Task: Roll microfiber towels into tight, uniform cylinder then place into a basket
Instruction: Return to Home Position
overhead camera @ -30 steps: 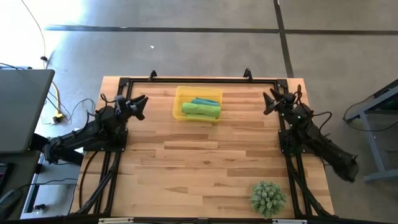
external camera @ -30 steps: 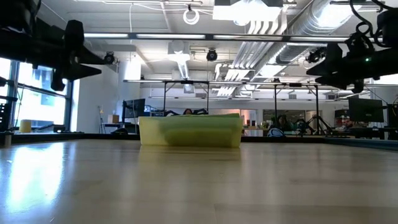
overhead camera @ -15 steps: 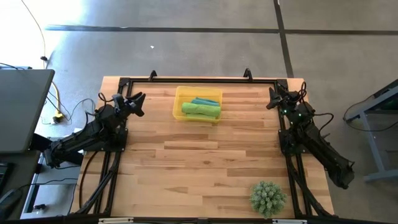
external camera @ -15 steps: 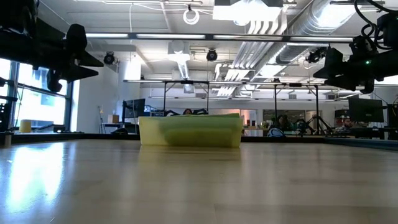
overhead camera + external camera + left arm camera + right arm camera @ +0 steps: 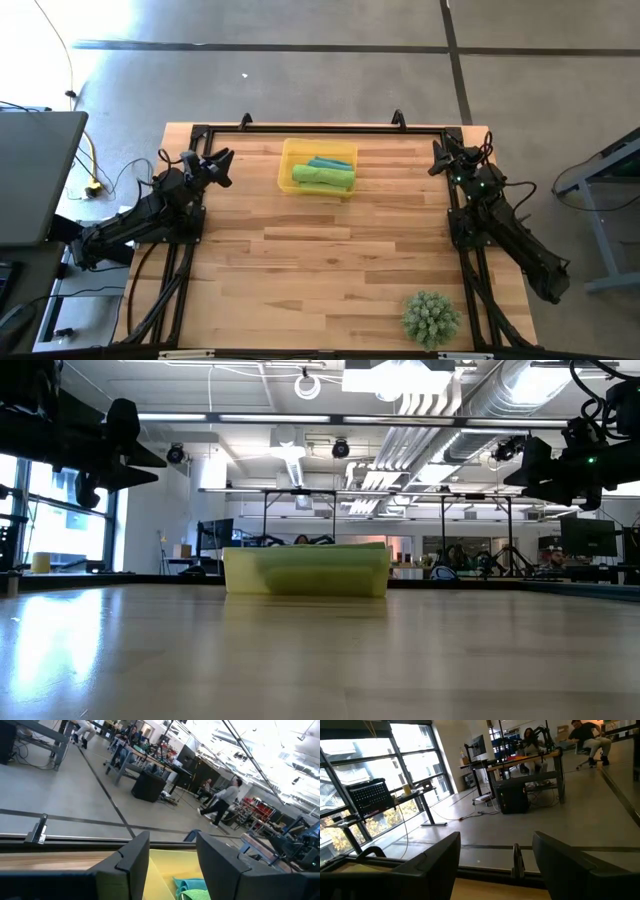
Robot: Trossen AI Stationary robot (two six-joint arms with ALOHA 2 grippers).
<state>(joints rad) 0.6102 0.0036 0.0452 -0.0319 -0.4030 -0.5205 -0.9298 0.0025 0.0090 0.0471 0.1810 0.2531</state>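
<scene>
Risk is low here: the towels (image 5: 323,175) lie rolled in the basket (image 5: 284,170), lime-green in front of teal, at the table's far middle. The left gripper (image 5: 222,168) hangs off the basket's left side, jaws moderately parted with nothing between them. The right gripper (image 5: 437,158) sits well apart at the far right edge, jaws spread wide and empty too.

What could spoil it? A low swing from the left arm, the nearer one, could nudge the light basket. Nothing pins the rolls either, so soft cloth may loosen by itself. Down at the near right corner, the plant (image 5: 431,318) stands close to the right arm's base, and a careless fold could brush it.

The table (image 5: 330,260) is pale wood planks, smooth, with black rails (image 5: 160,290) along its sides. Beyond it there is grey floor (image 5: 300,80), tall windows (image 5: 395,775), desks, and people (image 5: 223,800) far off.
</scene>
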